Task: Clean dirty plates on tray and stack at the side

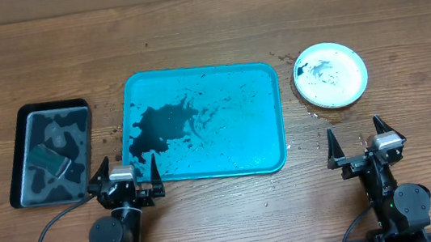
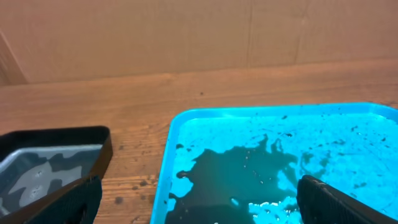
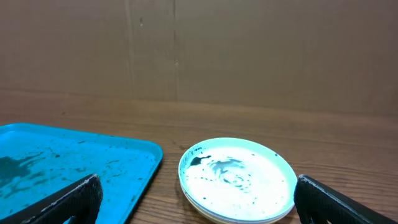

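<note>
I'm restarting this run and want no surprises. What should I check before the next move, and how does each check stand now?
1. Left gripper open, empty: ok.
2. Right gripper open, empty: ok.
3. Tray free of plates: ok, though a black puddle lies in it.
4. Plates stacked right of the tray: ok; how many, cannot tell.
5. Top plate clean: not ok, black smears show.
6. Sponge in the black tray: ok.
</note>
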Controlling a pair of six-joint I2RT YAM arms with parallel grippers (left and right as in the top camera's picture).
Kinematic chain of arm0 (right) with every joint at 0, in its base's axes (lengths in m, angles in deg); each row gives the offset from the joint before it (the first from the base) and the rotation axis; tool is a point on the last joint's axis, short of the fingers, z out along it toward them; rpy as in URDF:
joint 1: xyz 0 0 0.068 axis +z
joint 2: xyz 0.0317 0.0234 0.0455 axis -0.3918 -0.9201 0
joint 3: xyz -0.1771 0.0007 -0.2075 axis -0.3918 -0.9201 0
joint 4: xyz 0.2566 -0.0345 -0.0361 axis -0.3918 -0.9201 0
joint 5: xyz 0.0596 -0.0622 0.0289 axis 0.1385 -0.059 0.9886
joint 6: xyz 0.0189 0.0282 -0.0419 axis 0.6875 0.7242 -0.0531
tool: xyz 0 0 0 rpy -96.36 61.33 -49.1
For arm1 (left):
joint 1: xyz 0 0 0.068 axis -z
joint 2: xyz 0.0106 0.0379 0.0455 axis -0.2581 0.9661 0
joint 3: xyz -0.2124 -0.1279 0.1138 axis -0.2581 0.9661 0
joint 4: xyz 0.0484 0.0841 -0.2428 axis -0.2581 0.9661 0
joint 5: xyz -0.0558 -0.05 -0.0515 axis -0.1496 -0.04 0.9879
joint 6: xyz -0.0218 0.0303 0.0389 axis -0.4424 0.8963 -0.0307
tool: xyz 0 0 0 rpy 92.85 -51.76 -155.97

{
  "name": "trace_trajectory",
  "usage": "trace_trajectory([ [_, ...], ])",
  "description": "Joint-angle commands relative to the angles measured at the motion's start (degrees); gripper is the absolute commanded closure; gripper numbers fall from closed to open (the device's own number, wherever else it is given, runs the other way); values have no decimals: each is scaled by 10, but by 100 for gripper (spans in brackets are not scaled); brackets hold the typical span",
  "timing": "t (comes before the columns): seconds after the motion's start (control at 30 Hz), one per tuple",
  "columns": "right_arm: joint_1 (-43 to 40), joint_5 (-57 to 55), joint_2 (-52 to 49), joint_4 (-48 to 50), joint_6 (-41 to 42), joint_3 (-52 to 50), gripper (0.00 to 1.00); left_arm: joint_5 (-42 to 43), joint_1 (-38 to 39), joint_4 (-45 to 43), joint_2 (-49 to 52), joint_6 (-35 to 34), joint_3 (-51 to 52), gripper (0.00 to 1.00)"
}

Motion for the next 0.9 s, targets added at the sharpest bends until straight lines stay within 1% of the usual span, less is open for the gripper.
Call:
trace_trajectory([
  [0.0,-1,5,1,3,-2,-6,0,-14,3,1,-27,-16,4,0],
  [0.07,-1,5,1,4,-2,-6,0,-14,4,1,-36,-20,4,0],
  [0.13,-1,5,1,3,-2,-6,0,-14,5,0,-42,-40,4,0],
  [0.23,-1,5,1,3,-2,-6,0,-12,5,1,-41,-96,4,0],
  [0.3,-1,5,1,4,-2,-6,0,-12,5,1,-41,-119,4,0],
  [0.87,-1,5,1,4,-2,-6,0,-18,5,0,-40,-116,4,0],
])
